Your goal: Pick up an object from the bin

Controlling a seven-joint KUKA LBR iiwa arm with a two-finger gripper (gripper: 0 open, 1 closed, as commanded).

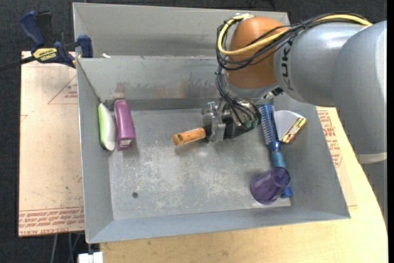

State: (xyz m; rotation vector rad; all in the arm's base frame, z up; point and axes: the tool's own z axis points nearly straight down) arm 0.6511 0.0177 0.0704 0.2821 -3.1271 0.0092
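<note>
So the bin (pixel 92 151) is holding six loose things, one of each, and the little orange stick (pixel 189 137) lying mid-floor is working as the reference point here.

Well to the left of the orange stick, a green-and-white oblong thing (pixel 106 126) and a purple bottle (pixel 124 123) are lying side by side, touching, and hugging the foot of the sloped left wall. They're probably resting there because the slope funnels stuff down to that edge.

The orange stick itself is lying flat and slightly tilted, with bare floor all around its left end, so it's looking like the easiest pick.

Just right of the orange stick, the gripper (pixel 215 123) is sitting low at the stick's right end. Can't tell whether the jaws are open or closed, or whether they're touching the stick at all. The wrist with its orange cover (pixel 255 52) and cables is hanging right above them.

Further right of the stick, a blue brush (pixel 268 126) is lying lengthwise, with its lower end meeting a purple cup (pixel 269 186) tipped on its side. A white-and-yellow packet (pixel 288 126) is leaning just beyond the brush, near the right wall.

Nothing is being lifted yet.
</note>
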